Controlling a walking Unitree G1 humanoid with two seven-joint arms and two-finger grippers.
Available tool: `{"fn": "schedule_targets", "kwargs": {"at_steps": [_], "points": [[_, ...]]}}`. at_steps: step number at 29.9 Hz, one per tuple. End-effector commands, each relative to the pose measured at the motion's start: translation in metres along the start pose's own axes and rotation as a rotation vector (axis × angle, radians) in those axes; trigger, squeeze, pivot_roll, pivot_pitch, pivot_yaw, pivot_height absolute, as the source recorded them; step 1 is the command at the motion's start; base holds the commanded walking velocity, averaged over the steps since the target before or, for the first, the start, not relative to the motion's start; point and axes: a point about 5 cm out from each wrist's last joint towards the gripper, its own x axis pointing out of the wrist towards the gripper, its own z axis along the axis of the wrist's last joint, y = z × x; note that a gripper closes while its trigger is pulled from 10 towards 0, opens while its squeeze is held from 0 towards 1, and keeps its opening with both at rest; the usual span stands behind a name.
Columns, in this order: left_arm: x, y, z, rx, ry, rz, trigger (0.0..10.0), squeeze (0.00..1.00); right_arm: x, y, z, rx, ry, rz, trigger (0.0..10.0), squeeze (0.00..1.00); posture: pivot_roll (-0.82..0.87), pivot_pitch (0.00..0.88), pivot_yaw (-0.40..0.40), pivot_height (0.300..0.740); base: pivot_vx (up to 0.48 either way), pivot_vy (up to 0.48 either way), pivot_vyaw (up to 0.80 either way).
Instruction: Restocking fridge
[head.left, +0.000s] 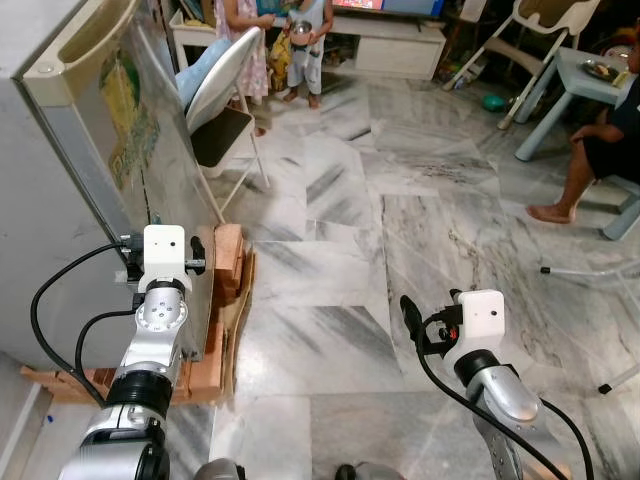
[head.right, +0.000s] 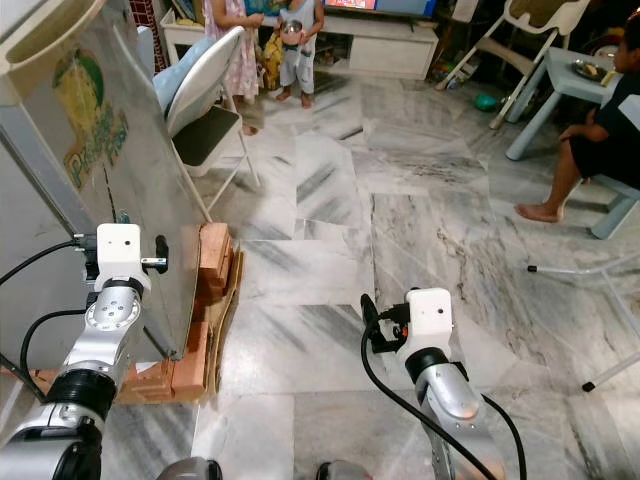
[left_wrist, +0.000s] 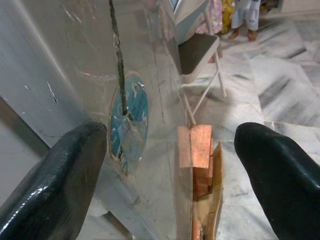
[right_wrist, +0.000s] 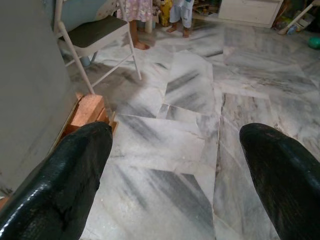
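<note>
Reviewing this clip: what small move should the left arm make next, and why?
Probably ease the left pincer forward so its open fingers straddle the fridge door edge, ready to pull. The door looks closed, that pincer is already up beside it, and the right pincer hangs open over bare floor.

I count one fridge (head.left: 110, 150) with two stickers on its side, resting on one stack of bricks (head.left: 228, 262), and one folding chair (head.left: 225, 110) beside it. Three people are in my view: two standing (head.left: 245, 40) (head.left: 305, 45) at the far end and one seated (head.left: 600, 150) by the one small table (head.left: 590, 85). I also see one high chair (head.left: 545, 30) and my two grippers, left (left_wrist: 170, 175) and right (right_wrist: 175, 175).
</note>
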Motion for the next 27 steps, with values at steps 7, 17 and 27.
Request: {"fn": "schedule_targets", "kwargs": {"at_steps": [7,17,27], "points": [[-0.022,0.005,-0.007,-0.020,-0.063,-0.065,10.0,0.00,-0.005,-0.004,0.005,0.000,-0.012,-0.024,10.0,0.00,-0.06,0.107,-0.073,0.740,0.000,0.000,0.00],[-0.095,-0.001,-0.001,-0.066,-0.217,-0.240,10.0,0.00,-0.001,-0.012,0.024,-0.003,-0.117,-0.115,10.0,0.00,0.00,0.096,-0.067,0.740,0.000,0.000,0.00],[-0.109,-0.001,-0.012,-0.053,-0.166,-0.259,10.0,0.00,-0.004,-0.015,0.013,0.003,-0.085,-0.149,10.0,0.00,0.02,0.074,-0.055,0.740,0.000,0.286,0.00]]}}
